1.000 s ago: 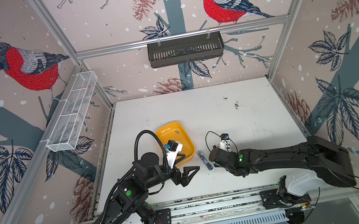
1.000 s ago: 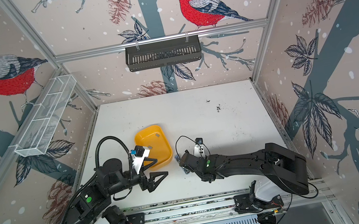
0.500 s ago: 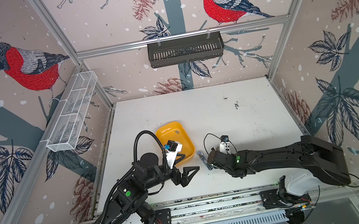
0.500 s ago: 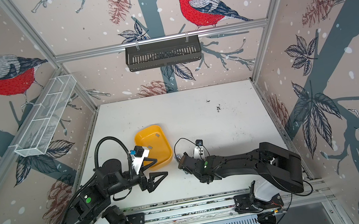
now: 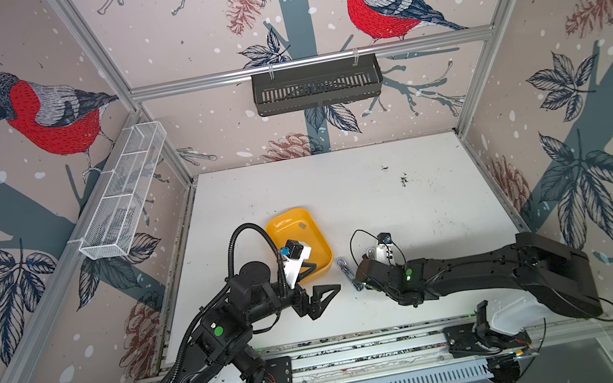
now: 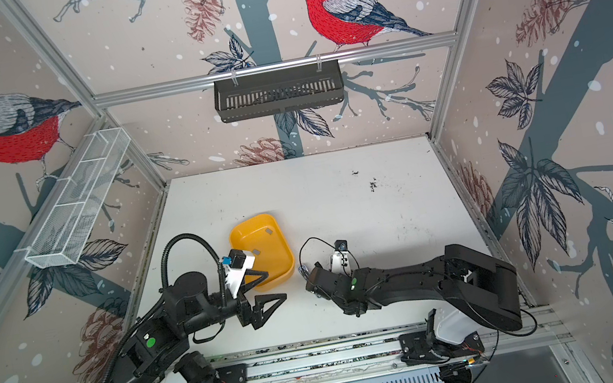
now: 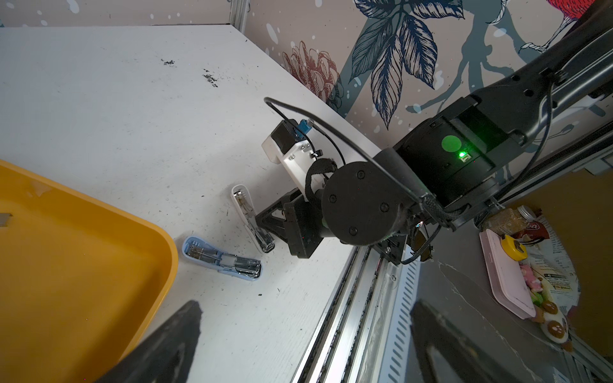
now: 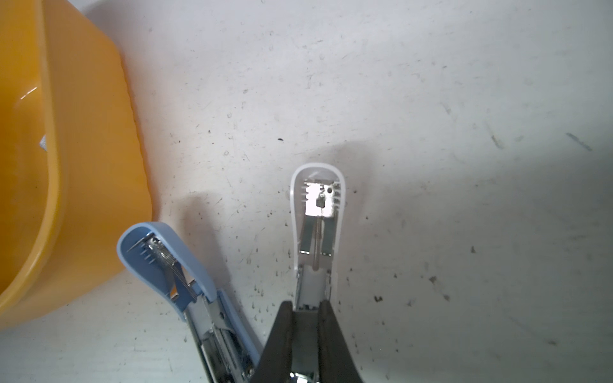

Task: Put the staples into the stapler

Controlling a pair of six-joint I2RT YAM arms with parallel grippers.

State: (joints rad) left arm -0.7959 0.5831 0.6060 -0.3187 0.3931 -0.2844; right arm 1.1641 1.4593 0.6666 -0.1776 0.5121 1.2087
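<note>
The staples (image 6: 269, 231) are a few small flat grey strips lying loose on the floor of the yellow tray (image 5: 281, 222), apart from both staplers; one strip shows at the edge of the left wrist view (image 7: 5, 219). The white stapler (image 8: 316, 215) is folded open, its spring and metal channel exposed, and lies just beside the blue stapler (image 8: 166, 262), which is likewise open and rests on the table (image 5: 339, 195) close to the tray's outer wall (image 8: 93, 165). The right gripper (image 8: 306, 310) is clenched on the white stapler: its two dark fingers (image 8: 282, 320) press the narrow metal end from either side, while the rounded plastic end points away from it. Whether that far end touches the table cannot be told. The left gripper (image 5: 327, 302) hangs near the tray's front corner, jaws spread wide, released and touching nothing.
</note>
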